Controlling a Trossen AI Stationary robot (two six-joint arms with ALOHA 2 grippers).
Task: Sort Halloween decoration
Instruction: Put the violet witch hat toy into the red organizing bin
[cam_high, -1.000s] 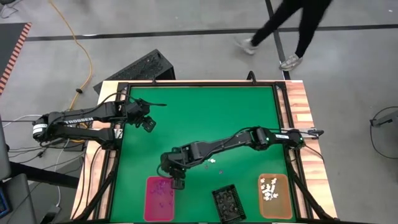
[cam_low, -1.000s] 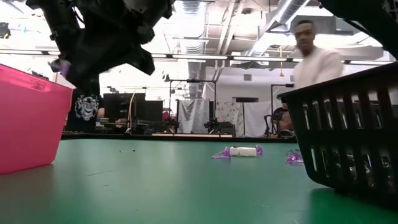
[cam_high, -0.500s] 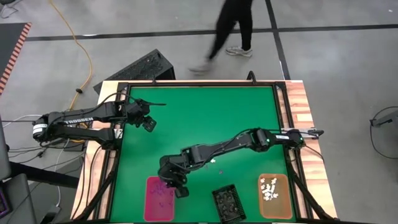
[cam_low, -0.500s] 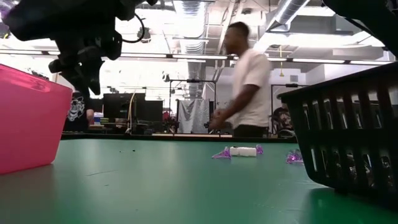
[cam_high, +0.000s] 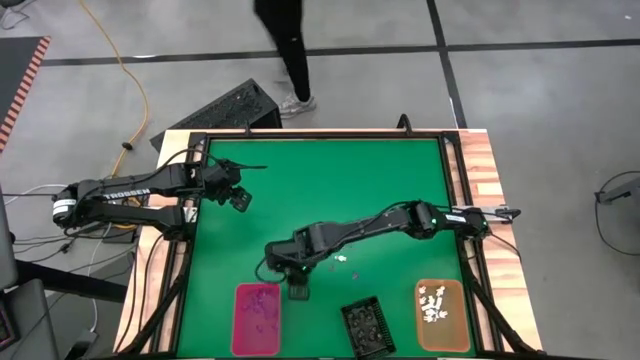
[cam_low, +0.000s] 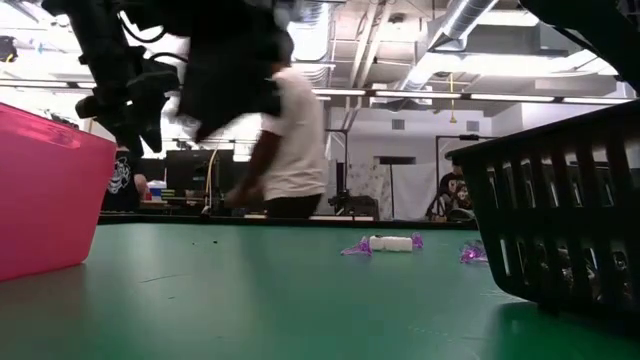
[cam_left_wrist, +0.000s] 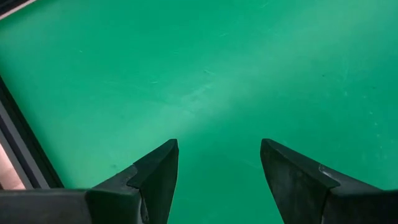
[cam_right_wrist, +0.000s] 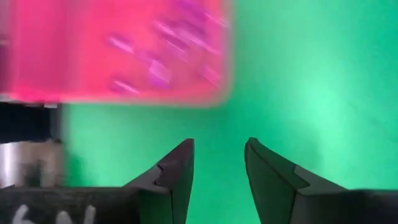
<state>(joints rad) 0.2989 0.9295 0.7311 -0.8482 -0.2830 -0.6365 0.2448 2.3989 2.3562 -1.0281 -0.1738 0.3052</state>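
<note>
Pink tray (cam_high: 256, 318) holds your purple trinkets (cam_right_wrist: 160, 73).
Right gripper (cam_high: 297, 290), beside the tray, gapes apart, empty.

Around me lies a grey concrete floor (cam_high: 560, 100) crossed by dark taped lines (cam_high: 520, 45), with a yellow cable (cam_high: 128, 90) snaking over it beside a black slotted crate (cam_high: 225, 108). My green tabletop (cam_high: 330, 190) has a pale wooden border (cam_high: 487, 180). A person in dark trousers (cam_high: 285, 45) walks past its far side. Looking level across, I see white walls, ceiling ducts (cam_low: 470, 15) with strip lights, and dark monitors (cam_low: 225, 180) on a distant bench.
</note>
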